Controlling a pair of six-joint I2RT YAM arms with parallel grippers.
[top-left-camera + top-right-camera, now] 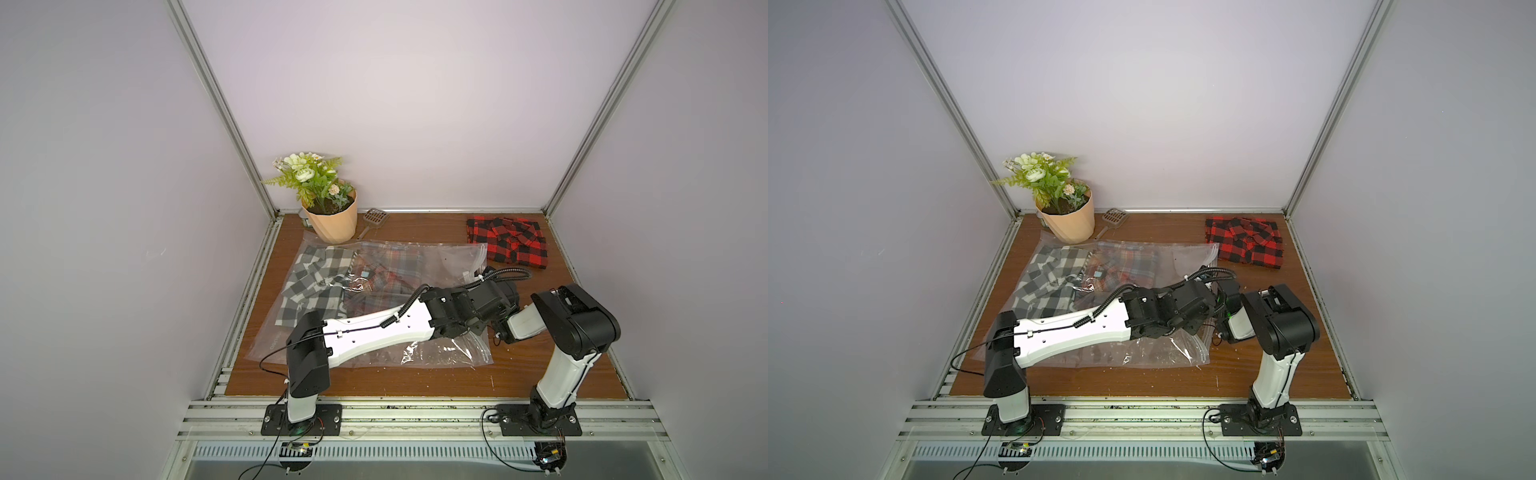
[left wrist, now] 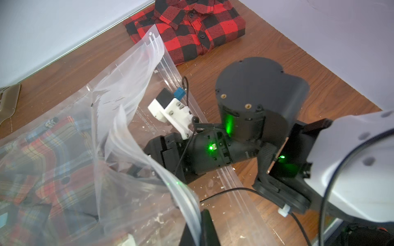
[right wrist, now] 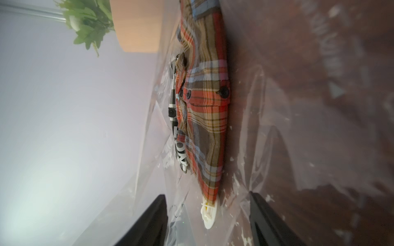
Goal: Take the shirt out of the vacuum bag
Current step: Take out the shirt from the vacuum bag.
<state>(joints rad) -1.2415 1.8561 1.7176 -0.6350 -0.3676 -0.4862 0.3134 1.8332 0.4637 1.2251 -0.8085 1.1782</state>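
Observation:
The clear vacuum bag (image 1: 440,257) (image 1: 1179,257) lies flat on the wooden table, its zip-strip mouth on the right. A red, brown and blue plaid shirt (image 1: 386,282) (image 1: 1121,270) (image 2: 42,159) (image 3: 204,106) lies inside it. My left gripper (image 2: 201,225) is shut on the bag's upper zip edge and holds that layer up. My right gripper (image 3: 207,194) is open inside the bag mouth, facing the shirt's near end, jaws apart on either side and not touching it. The bag's round white valve (image 3: 210,215) sits between them. In both top views the wrists hide both grippers.
A grey-and-white checked shirt (image 1: 316,282) lies within the bag's left part; whether in or on it, I cannot tell. A red-and-black plaid shirt (image 1: 507,245) (image 2: 187,25) lies folded at the back right. A potted plant (image 1: 334,220) and a small scoop (image 1: 374,218) stand at the back left.

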